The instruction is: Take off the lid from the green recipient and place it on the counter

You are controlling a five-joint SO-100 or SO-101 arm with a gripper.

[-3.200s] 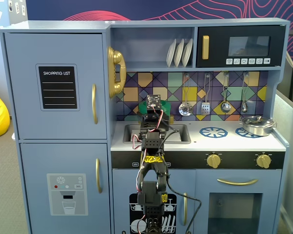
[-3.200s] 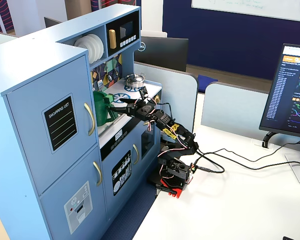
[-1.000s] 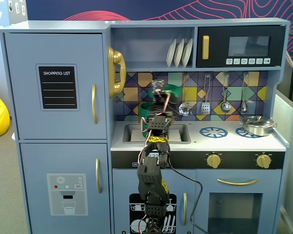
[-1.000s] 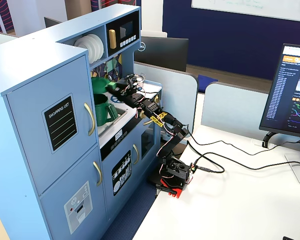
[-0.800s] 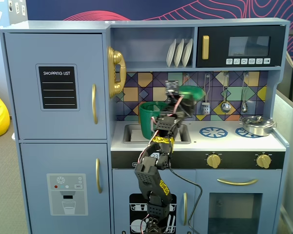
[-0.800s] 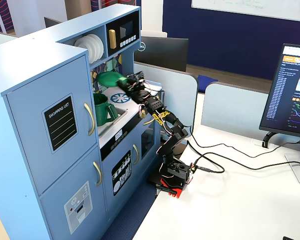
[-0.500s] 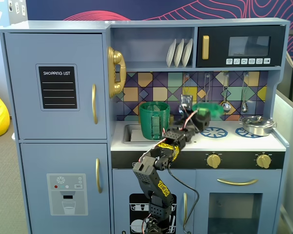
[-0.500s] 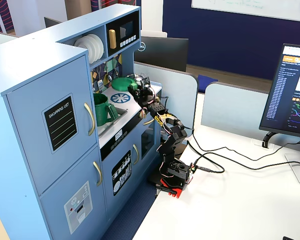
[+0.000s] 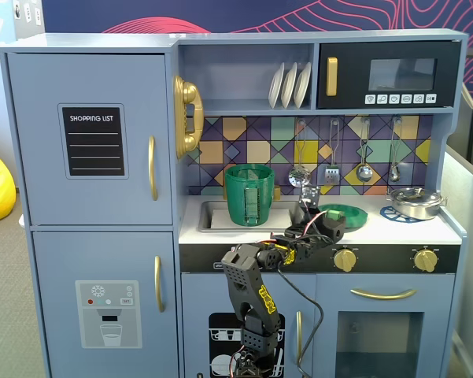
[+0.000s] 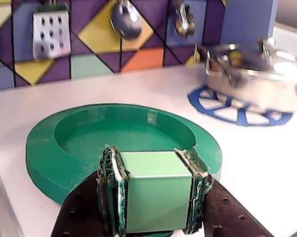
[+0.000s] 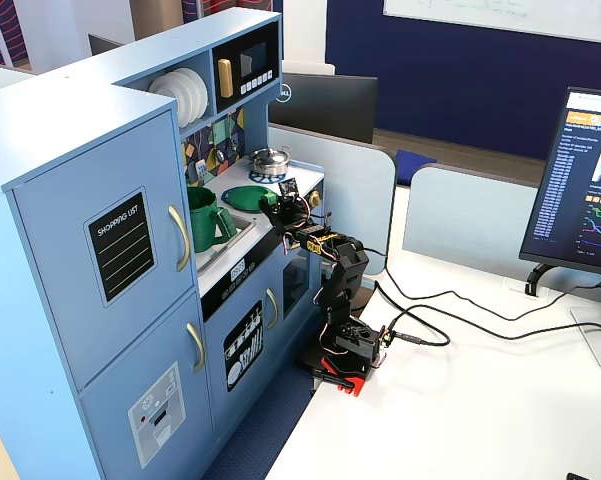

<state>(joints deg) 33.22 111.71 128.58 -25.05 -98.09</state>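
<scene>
One arm is seen, with one gripper (image 10: pixel 153 195) whose two fingers (image 10: pixel 108 187) are closed narrowly on the pale green square knob of the lid (image 10: pixel 69 148), one pad pressed against each side of the knob, as shown in the wrist view. One lid is present; it lies flat on the white counter (image 10: pixel 267 168), upside of the disc facing the camera, with the gripper at its near edge. In a fixed view the lid (image 9: pixel 342 214) is located on the counter (image 9: pixel 409 230) to the right of the sink recess (image 9: pixel 212 214) and left of one silver pan (image 9: pixel 415 201), which rests on a blue printed burner ring (image 10: pixel 237 111). One green recipient (image 9: pixel 249 194) stands upright and uncovered at the sink, well apart from the lid. Behind the counter, a multicoloured tiled backsplash (image 9: pixel 220 138) carries four hanging metal utensils (image 9: pixel 333 161). Three white plates (image 9: pixel 290 85) are racked on the shelf above, beside one black microwave (image 9: pixel 389 75) with a gold handle. One gold telephone handset (image 9: pixel 187 116) is mounted on the cabinet side. A black panel (image 9: pixel 94 141) is lettered "SHOPPING LIST". The toy kitchen is blue-grey with gold handles and two gold knobs (image 9: pixel 345 258). In the other fixed view, the arm base (image 11: pixel 345 355) is clamped on a white desk (image 11: pixel 480 420); one lit monitor (image 11: pixel 590 190) stands at the right, and a dark blue wall lies behind.
</scene>
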